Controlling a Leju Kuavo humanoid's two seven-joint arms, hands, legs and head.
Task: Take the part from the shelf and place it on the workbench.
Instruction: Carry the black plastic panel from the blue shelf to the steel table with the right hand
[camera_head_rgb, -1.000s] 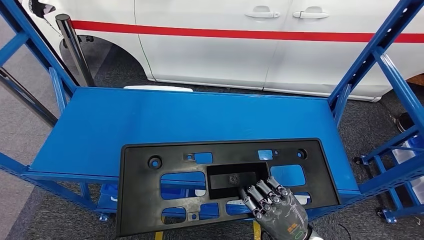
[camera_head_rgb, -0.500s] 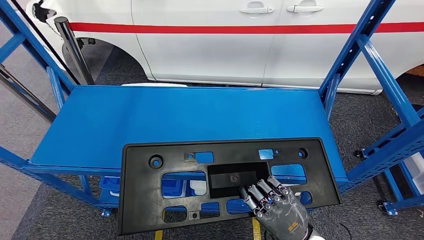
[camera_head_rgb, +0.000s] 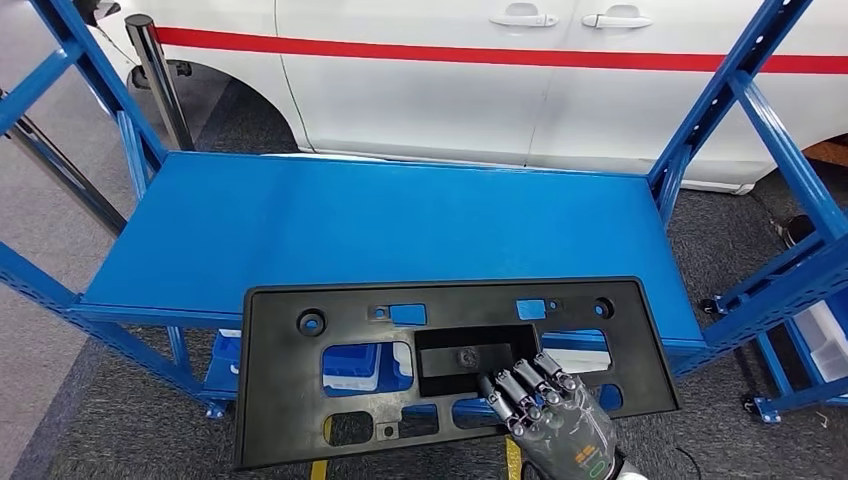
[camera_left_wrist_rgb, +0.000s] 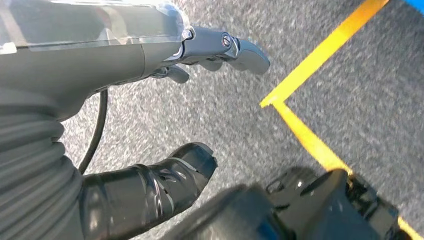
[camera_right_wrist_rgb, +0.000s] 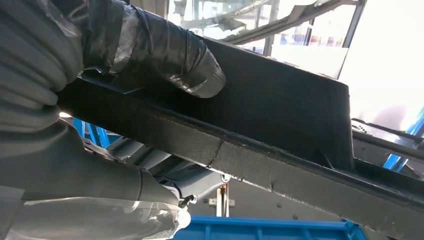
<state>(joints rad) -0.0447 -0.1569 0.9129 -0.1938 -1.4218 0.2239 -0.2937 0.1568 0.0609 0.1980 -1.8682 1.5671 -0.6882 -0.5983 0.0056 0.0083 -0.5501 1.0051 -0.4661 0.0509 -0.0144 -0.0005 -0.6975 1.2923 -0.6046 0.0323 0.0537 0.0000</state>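
Note:
The part (camera_head_rgb: 285, 395) is a flat black plastic panel with several cut-outs. In the head view it lies level and low in the picture, its near half past the front edge of the blue shelf (camera_head_rgb: 400, 225). My right hand (camera_head_rgb: 555, 425) grips it at the near edge, fingers on top beside the central recess. In the right wrist view the thumb (camera_right_wrist_rgb: 165, 55) presses the panel (camera_right_wrist_rgb: 280, 115) from the other face. My left hand (camera_left_wrist_rgb: 115, 60) hangs over the grey floor, fingers apart and holding nothing.
Blue shelf uprights (camera_head_rgb: 740, 90) rise at both sides. A white car with a red stripe (camera_head_rgb: 450, 100) stands behind the shelf, and a black post (camera_head_rgb: 160, 80) at the far left. Blue bins (camera_head_rgb: 355, 365) show under the shelf. Yellow tape (camera_left_wrist_rgb: 310, 65) marks the floor.
The whole view has shifted, so the camera moved. The shelf's front edge now sits farther up behind the panel, which hangs out more over the floor. The right hand's grip is unchanged.

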